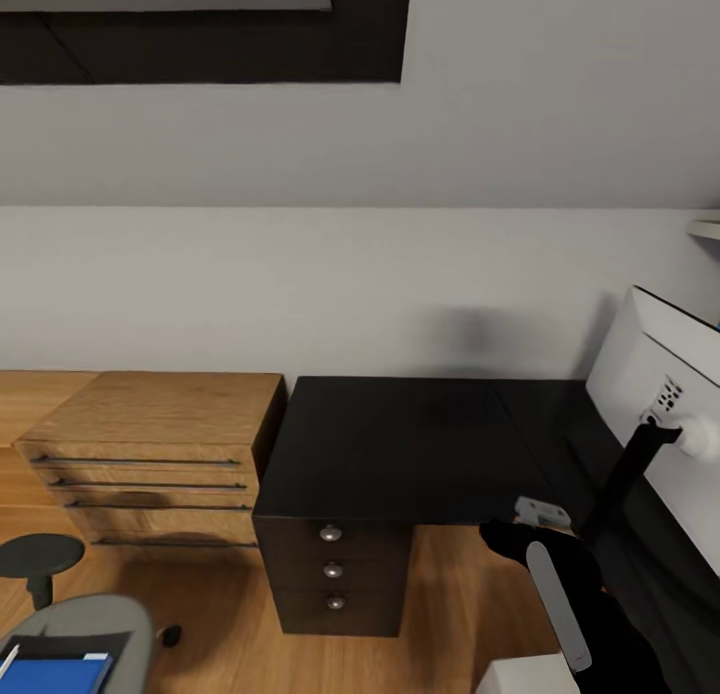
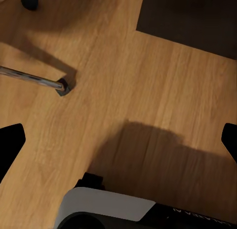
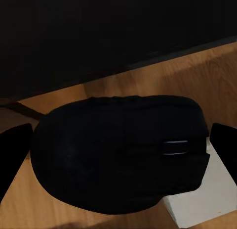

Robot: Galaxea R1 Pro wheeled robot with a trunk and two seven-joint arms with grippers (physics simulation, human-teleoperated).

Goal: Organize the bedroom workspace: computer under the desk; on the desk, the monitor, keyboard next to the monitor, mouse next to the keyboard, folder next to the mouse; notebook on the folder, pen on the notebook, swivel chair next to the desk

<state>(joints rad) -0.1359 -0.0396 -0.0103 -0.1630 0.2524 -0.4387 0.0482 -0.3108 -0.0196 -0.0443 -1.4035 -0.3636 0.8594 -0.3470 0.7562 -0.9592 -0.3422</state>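
A: Well, we have the mouse (image 3: 121,155) clamped between the fingers of our right pincer (image 1: 540,554), just short of the bench (image 1: 400,444) edge and over the wooden floor (image 2: 148,90).

B: So a slip here means it falls to the floor, not onto the black top. We judge the hold to be on its front and back ends, which could squirm loose.

A: Right. Just beside the pincer stands the monitor (image 1: 670,414) with its thin black stand (image 1: 625,474); swinging wide could knock it.

B: Our left pincer (image 2: 118,140) hangs with its fingers apart, holding nothing, above bare floor.

A: The folder (image 1: 55,672) lies on the chair (image 1: 90,624), well away from our right pincer, so it's not at risk yet.
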